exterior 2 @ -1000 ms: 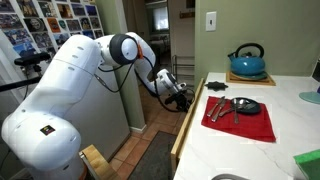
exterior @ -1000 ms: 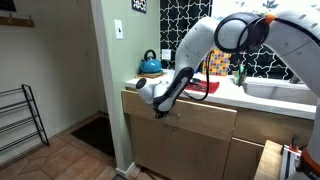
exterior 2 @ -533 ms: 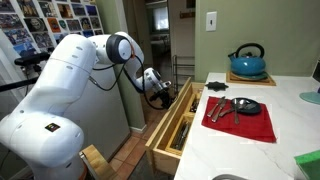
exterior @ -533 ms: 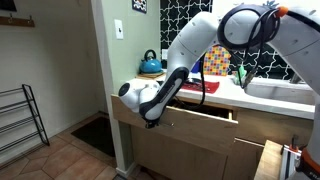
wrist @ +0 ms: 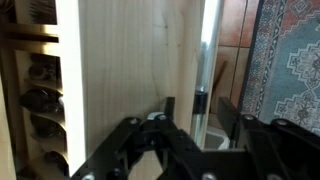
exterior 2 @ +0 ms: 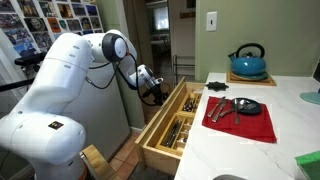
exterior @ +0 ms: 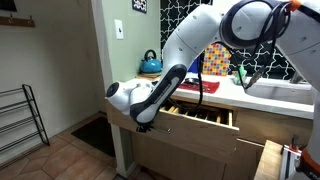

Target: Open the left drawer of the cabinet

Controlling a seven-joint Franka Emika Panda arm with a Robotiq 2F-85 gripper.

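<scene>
A small kitchen corner with a pale countertop (exterior 2: pixel 290 135) and a patterned splashback is what I have on screen, and under the counter's end sits the wooden cabinet (exterior: pixel 190 152) I am working on. Its drawer (exterior: pixel 205 114) stands pulled well out of the cabinet front, far enough that in an exterior view I can look down into the drawer (exterior 2: pixel 170 128) and see cutlery (exterior 2: pixel 180 130) lying in its divided tray. I judge the opening not yet half done. What is left is a good deal more travel, then letting go and backing away.

My gripper (exterior 2: pixel 155 92) is at the drawer's front panel. In the wrist view the gripper (wrist: pixel 197 115) has a finger either side of the metal bar handle (wrist: pixel 208 55), but I cannot tell whether it is clamped on the bar or only hooked behind it.

Above the drawer, on the counter, a red mat (exterior 2: pixel 240 120) carries a black pan (exterior 2: pixel 246 105), and beyond it, against the wall, stands a teal kettle (exterior 2: pixel 247 62). None of these overhangs the drawer. Below the drawer front a rug (wrist: pixel 290 50) covers the floor, and well off from the drawer a wire shoe rack (exterior: pixel 20 120) stands by the wall. Nothing blocks the drawer's path
</scene>
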